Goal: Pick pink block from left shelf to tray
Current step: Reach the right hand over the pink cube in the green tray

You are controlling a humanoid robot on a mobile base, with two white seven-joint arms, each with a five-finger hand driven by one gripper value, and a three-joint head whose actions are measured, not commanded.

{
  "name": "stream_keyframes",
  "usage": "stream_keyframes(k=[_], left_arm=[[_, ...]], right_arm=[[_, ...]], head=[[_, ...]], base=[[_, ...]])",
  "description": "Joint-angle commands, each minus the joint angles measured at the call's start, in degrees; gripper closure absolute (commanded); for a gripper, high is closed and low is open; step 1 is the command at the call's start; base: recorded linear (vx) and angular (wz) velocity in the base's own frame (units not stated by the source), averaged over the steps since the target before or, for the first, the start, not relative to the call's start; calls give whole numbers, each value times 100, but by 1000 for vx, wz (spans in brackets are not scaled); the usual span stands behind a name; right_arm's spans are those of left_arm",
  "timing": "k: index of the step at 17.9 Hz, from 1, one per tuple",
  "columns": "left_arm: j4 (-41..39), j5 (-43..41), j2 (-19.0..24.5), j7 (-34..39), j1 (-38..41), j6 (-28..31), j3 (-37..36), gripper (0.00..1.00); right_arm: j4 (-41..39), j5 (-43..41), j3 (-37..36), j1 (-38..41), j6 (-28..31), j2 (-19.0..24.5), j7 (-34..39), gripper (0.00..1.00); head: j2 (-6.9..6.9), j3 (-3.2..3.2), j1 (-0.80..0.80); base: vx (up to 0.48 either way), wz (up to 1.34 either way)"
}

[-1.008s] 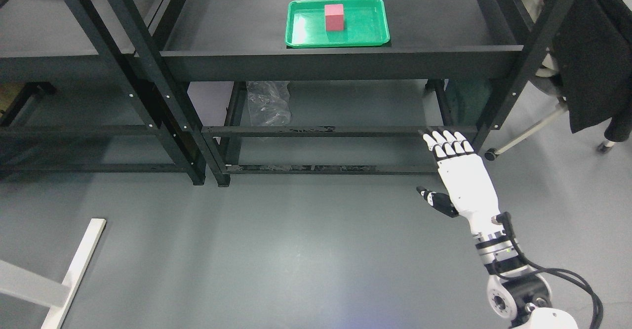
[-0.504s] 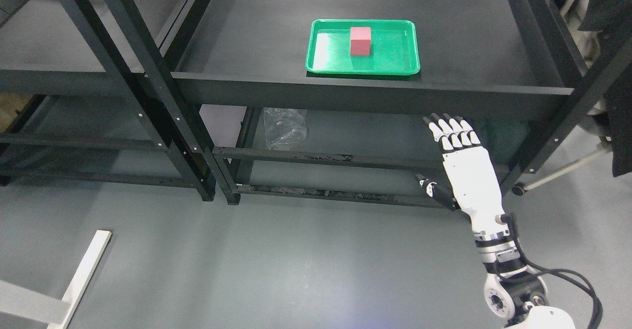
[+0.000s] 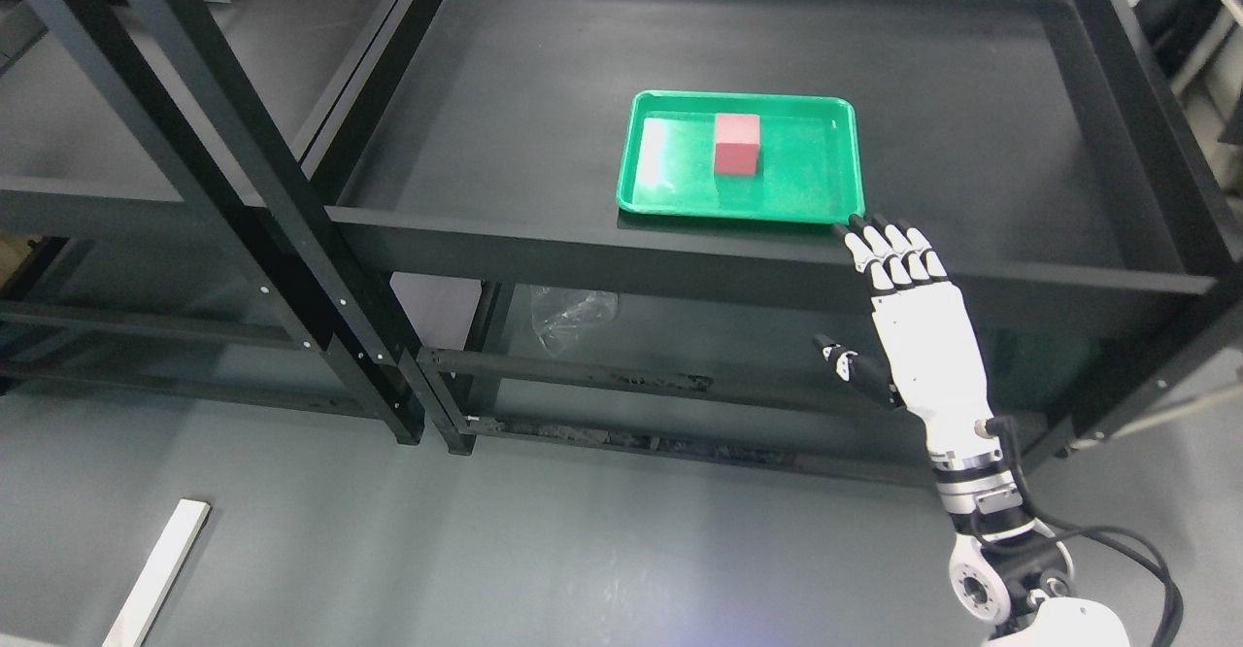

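Note:
A pink block rests upright inside a green tray on the top level of the black shelf in front of me. My right hand, white with dark finger joints, reaches up from the lower right, fingers spread flat and thumb out to the left. Its fingertips overlap the shelf's front rail just below the tray's right front corner. It holds nothing. My left arm is out of the picture.
A second black shelf stands at the left, separated by slanted black posts. A crumpled clear plastic bag lies under the front shelf. A white board lies on the grey floor at lower left.
The camera has shifted, so the shelf and tray sit lower and larger in the picture. My right hand has risen from below the shelf to the front rail near the tray.

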Motion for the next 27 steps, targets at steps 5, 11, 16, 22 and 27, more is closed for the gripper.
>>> stream_keyframes(k=[5, 11, 16, 22, 27], left_arm=[[-100, 0, 100, 4, -167, -3, 0, 0], [-100, 0, 100, 4, -167, -3, 0, 0], [-100, 0, 100, 4, -167, -3, 0, 0], [-100, 0, 100, 4, -176, -3, 0, 0], [-100, 0, 100, 4, -167, -3, 0, 0]], right_arm=[[9, -265, -19, -235, 2, -90, 928, 2], [26, -336, 69, -342, 2, -90, 2011, 2], [53, -327, 236, -324, 54, -90, 2915, 3], [167, -310, 236, -324, 177, -90, 3532, 3], [246, -301, 236, -315, 186, -90, 3603, 3]], head=[[0, 0, 0], [0, 0, 0], [0, 0, 0], [0, 0, 0], [0, 0, 0]], base=[[281, 126], [262, 110], [228, 4], [185, -87], [140, -63]])
